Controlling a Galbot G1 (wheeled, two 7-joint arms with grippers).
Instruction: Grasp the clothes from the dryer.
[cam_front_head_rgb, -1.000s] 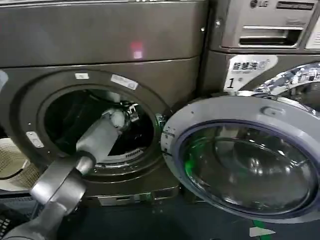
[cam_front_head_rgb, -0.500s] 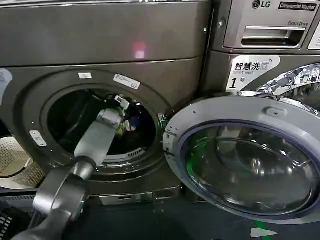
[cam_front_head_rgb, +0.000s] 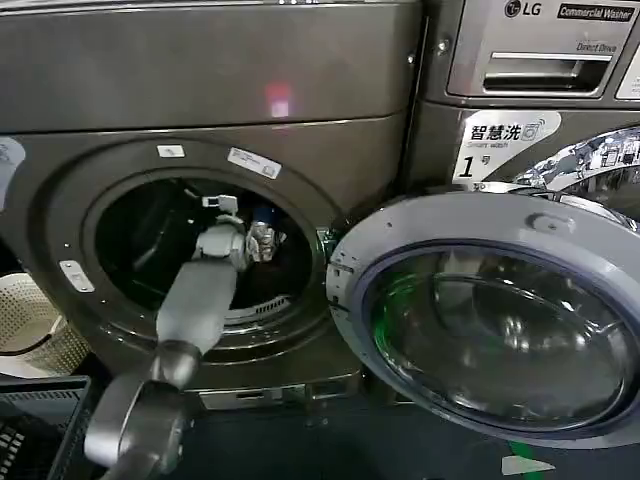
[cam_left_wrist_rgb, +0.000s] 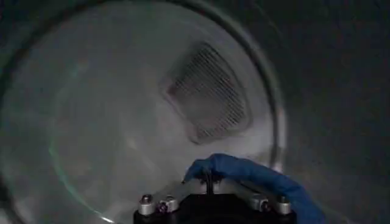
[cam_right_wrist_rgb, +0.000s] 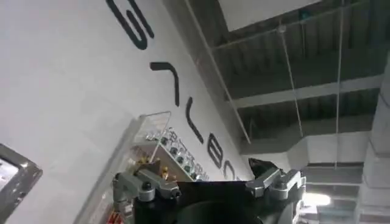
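Dark bronze-grey dryer (cam_front_head_rgb: 200, 80), door open

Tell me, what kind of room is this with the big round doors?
Probably a laundry room or laundromat. A dark bronze-grey front-loading dryer stands beside a lighter grey LG machine marked "Commercial Washer", and a pale woven laundry basket sits nearby.

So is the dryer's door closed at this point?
No, in the head view the door hangs swung open beside the dryer, and the left arm's tool reaches through the porthole.
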